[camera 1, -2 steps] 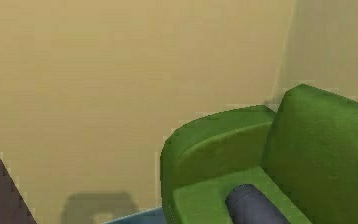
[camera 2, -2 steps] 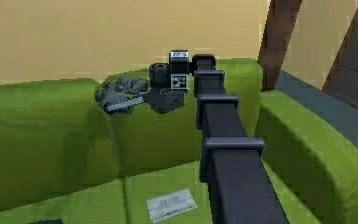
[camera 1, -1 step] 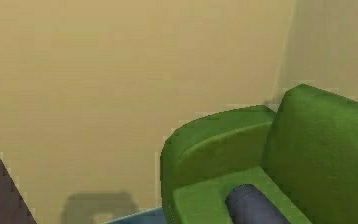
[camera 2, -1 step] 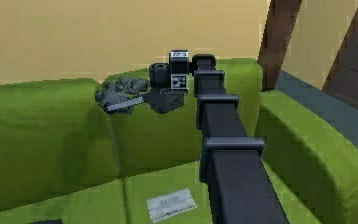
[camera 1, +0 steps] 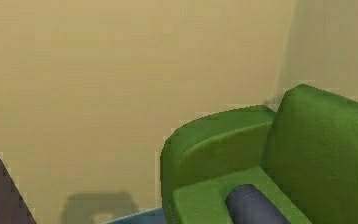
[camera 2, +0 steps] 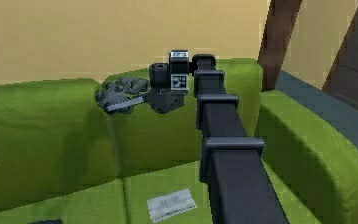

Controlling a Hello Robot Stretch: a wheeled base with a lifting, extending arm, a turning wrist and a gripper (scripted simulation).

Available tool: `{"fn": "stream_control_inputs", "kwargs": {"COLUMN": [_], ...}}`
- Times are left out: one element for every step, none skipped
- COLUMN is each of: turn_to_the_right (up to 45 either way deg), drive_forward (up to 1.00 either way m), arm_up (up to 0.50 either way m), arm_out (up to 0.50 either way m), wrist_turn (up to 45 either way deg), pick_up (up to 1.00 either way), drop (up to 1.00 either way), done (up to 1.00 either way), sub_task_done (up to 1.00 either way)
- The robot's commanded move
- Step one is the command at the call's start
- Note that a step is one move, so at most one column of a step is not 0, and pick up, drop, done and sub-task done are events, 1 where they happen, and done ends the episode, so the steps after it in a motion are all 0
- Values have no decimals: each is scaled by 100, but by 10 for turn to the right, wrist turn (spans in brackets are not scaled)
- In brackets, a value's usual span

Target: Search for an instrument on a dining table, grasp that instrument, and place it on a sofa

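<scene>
The dark two-finger gripper [camera 2: 137, 98] sits at the top edge of the backrest of the bright green cushioned sofa [camera 2: 47, 130], and whether its fingers are spread or pressed together I cannot tell. Right at their tips is a grey, lumpy, flattish thing [camera 2: 115, 96], seen against the green of the backrest's upper edge. I cannot tell whether the gripper holds it or whether it lies on the cushion top, nor make out enough shape to call it the instrument, though that seems likeliest. If so, I judge it small and light, stiff rather than soft, with odd bumps that could slip in a narrow grip and perhaps delicate parts; the surest hold would be across its middle, not at the thin ends. The upholstery is soft, so a gentle set-down should do no harm, though it might slide off that rounded top. Behind the gripper stand two small white squares with black marks [camera 2: 177, 62], and from them the dark square arm bar [camera 2: 229, 150] runs back over the seat. On the seat cushion lies a pale grey flat rectangle [camera 2: 172, 205]. In the forward view a green padded sofa end [camera 1: 317, 140] carries a dark blue-grey cylindrical bolster [camera 1: 253, 205] before a yellow wall [camera 1: 107, 80].
</scene>
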Motion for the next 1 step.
{"fn": "stream_control_inputs", "kwargs": {"turn_to_the_right": [0], "drive_forward": [0], "arm_up": [0], "arm_out": [0], "wrist_turn": [0], "pick_up": [0], "drop": [100], "done": [0], "sub_task_done": [0]}}
